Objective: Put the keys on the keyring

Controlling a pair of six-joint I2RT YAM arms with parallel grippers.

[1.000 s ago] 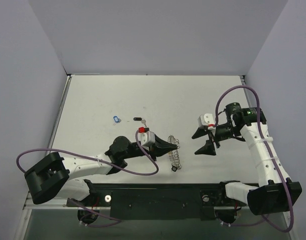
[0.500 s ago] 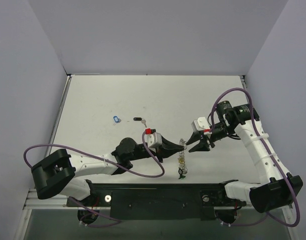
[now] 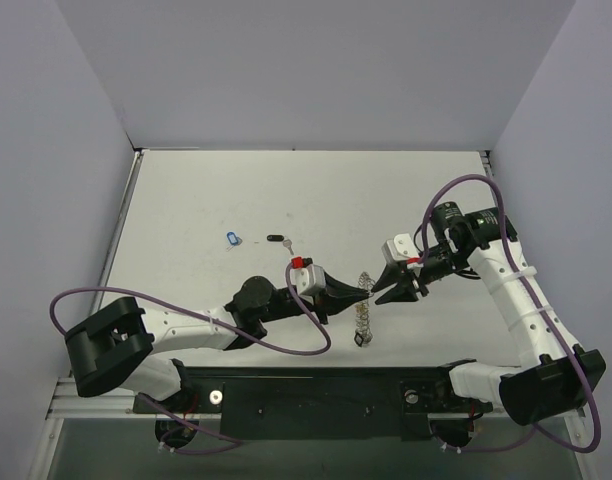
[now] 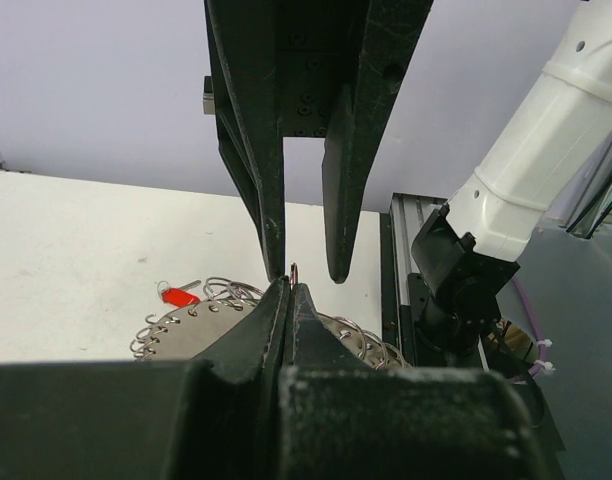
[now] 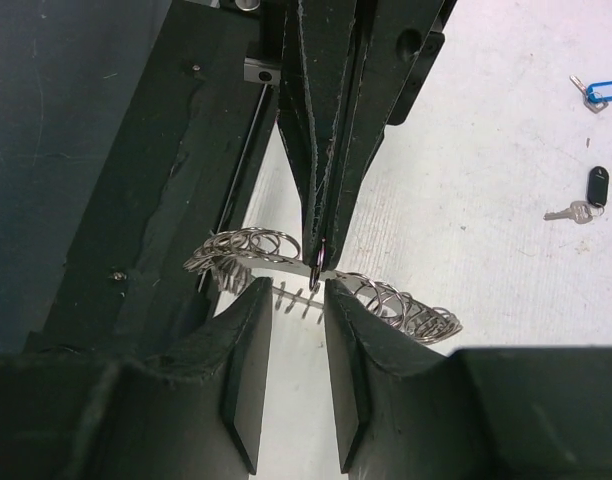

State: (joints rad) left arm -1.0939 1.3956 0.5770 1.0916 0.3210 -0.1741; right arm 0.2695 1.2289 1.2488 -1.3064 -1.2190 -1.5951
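Observation:
The keyring [image 3: 362,314] is a silver plate rimmed with wire loops, held on edge above the table. My left gripper [image 3: 364,291] is shut on its rim. In the left wrist view [image 4: 289,285] the plate [image 4: 196,328] lies under the shut fingers, with a red-tagged key [image 4: 179,296] at its loops. My right gripper [image 3: 379,292] is open, and its jaws straddle the ring's edge [image 5: 396,297] from the opposite side [image 5: 291,300] without touching it. A blue-tagged key [image 3: 234,238] and a black-tagged key [image 3: 276,239] lie on the table to the far left, and they also show in the right wrist view [image 5: 598,93] [image 5: 596,185].
A black mounting rail [image 3: 316,390] runs along the near edge of the white table [image 3: 186,200]. Purple cables loop beside both arms. The right arm's base [image 4: 456,290] stands close behind the ring in the left wrist view. Grey walls enclose the table.
My left gripper has carried the keyring to the right. My right gripper has moved left until its open jaws meet the ring.

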